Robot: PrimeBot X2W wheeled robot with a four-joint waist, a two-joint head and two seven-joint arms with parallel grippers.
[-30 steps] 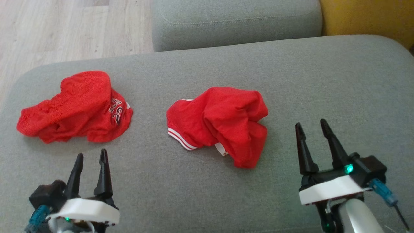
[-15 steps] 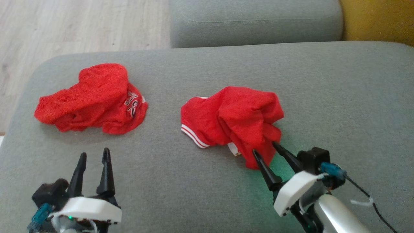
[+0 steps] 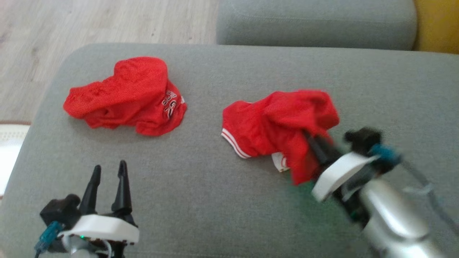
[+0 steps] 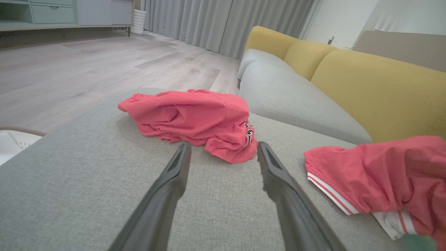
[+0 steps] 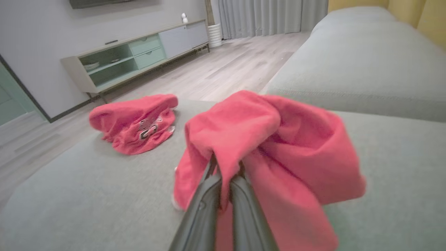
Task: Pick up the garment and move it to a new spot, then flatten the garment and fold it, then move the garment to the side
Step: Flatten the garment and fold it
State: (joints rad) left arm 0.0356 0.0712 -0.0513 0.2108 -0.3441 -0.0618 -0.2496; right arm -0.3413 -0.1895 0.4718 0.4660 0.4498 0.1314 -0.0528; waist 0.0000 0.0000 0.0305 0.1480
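A crumpled red garment (image 3: 276,130) with white-striped trim lies at the middle right of the grey couch seat (image 3: 215,193). My right gripper (image 3: 311,141) is shut on a fold at its near right side; in the right wrist view the red garment (image 5: 264,146) bunches over the closed gripper (image 5: 226,170). A second crumpled red garment (image 3: 129,98) with printed lettering rests at the left; the left wrist view has this lettered garment (image 4: 195,120) just beyond my left gripper (image 4: 223,153). My left gripper (image 3: 109,172) stands open and empty near the seat's front left.
A grey cushion (image 3: 315,21) and a yellow backrest (image 3: 435,28) border the far side. Wooden floor (image 3: 71,25) lies beyond the seat's left edge, with a white basket (image 3: 9,147) below it. A low cabinet (image 5: 139,55) stands against the far wall.
My right gripper reached forward to the garment's near right edge and closed on a fold. The camera swung, shifting the whole scene rightward. The left arm stayed still.
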